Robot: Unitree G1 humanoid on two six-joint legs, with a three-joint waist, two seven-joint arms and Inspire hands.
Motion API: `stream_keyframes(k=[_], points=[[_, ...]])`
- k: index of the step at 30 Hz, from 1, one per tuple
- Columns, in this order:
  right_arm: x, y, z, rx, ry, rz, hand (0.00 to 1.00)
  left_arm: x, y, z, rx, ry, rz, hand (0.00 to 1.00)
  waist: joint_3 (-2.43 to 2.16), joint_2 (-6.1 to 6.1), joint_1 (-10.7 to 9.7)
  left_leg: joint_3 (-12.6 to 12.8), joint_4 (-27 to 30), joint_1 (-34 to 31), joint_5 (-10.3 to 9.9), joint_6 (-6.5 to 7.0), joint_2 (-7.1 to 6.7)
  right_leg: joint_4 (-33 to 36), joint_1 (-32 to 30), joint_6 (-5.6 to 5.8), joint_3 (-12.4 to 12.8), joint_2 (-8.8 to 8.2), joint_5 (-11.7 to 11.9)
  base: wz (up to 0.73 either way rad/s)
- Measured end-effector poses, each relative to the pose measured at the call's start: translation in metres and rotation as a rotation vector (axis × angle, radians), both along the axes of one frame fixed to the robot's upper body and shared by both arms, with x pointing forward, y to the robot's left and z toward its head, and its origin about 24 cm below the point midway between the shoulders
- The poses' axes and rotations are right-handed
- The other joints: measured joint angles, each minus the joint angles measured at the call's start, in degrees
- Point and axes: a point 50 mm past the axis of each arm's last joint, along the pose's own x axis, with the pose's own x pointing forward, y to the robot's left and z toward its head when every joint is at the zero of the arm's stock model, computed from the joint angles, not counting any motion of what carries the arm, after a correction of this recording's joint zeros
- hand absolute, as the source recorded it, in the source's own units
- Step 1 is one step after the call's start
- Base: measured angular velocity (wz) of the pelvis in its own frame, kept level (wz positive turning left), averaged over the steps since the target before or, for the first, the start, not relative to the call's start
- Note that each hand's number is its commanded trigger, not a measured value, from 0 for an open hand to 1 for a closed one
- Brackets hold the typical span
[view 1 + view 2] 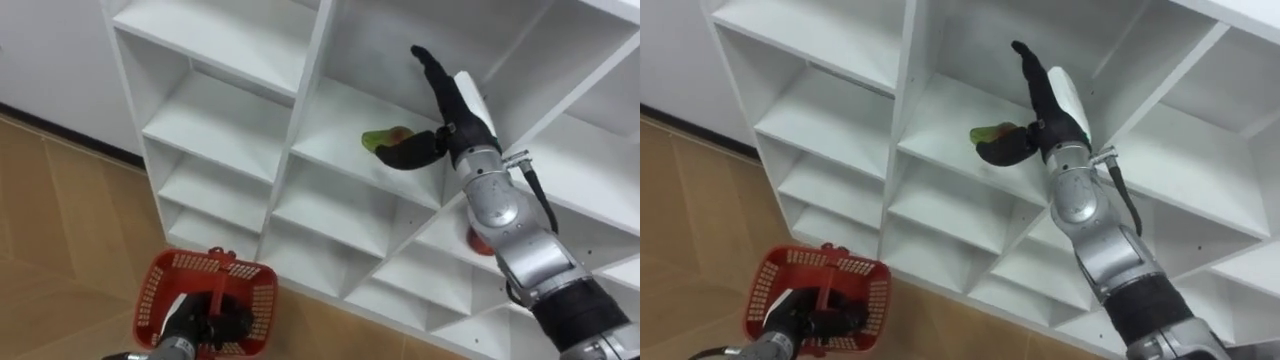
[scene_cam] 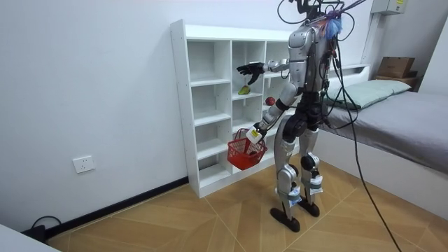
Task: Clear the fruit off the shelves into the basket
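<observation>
A green-yellow fruit [image 1: 382, 138] lies on a middle shelf of the white closet [image 1: 300, 110]. My right hand [image 1: 452, 112] is open inside that compartment, with its fingers straight and pointing level. Its thumb reaches toward the fruit from the right, and I cannot tell whether it touches. A red fruit [image 1: 477, 240] sits one shelf lower in the column to the right, partly hidden behind my forearm. My left hand [image 1: 213, 325] is shut on the handle of a red mesh basket [image 1: 160, 285], held low in front of the bottom shelves. The basket looks empty. I stand upright facing the closet [image 2: 210, 105].
The other closet compartments are bare. Wooden floor [image 1: 60, 220] lies to the left of and below the closet. In the room view a bed [image 2: 406, 112] stands behind me, with a cardboard box [image 2: 395, 66] beyond it.
</observation>
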Motion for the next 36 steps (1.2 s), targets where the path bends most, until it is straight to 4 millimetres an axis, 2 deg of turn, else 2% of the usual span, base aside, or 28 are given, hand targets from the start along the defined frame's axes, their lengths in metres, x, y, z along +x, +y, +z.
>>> stream_keyframes(k=[7, 12, 18, 30, 36], points=[[0.0, -0.004, -0.007, 0.11, 0.065, -0.041, 0.0, -0.014, 0.001, -0.006, -0.015, 0.057, -0.002, 1.0, 0.11, 0.15, -0.2, -0.2, 1.1, -0.9, 0.0, 0.0, -0.06, 0.0, -0.1, 0.0, -0.1, -0.01, 0.0, 0.04], [0.002, -0.012, -0.01, 0.171, 0.068, -0.113, 0.0, -0.014, -0.002, -0.007, -0.03, 0.06, -0.02, 1.0, 0.56, 1.43, 0.2, -0.3, 1.2, -1.4, 0.0, 0.01, -0.08, 0.1, -0.1, -0.04, -1.3, -0.15, 0.0, 0.06], [0.001, -0.021, -0.02, 0.17, 0.097, -0.179, 0.0, -0.014, -0.006, -0.007, -0.041, 0.063, -0.042, 1.0, 0.25, 2.86, 0.4, -0.6, 1.9, -3.1, 0.0, 0.01, -0.1, 0.1, -1.4, -0.17, -1.6, -0.1, 0.1, 0.04], [-0.001, -0.023, -0.034, 0.167, 0.129, -0.237, 0.0, -0.02, -0.008, -0.012, -0.053, 0.095, -0.044, 1.0, 0.09, 4.02, 0.9, -0.7, 1.8, -3.0, 0.1, 0.02, -0.24, 0.0, -1.4, -0.14, -2.2, -0.43, 0.1, 0.01], [0.005, -0.022, -0.025, 0.17, 0.082, -0.248, 0.0, -0.028, -0.011, -0.018, -0.063, 0.135, -0.035, 1.0, 0.1, 5.19, 0.7, -0.7, 1.7, -3.1, 0.1, 0.07, -0.23, 0.1, -1.6, -0.14, -1.9, -0.36, 0.1, -0.01]])
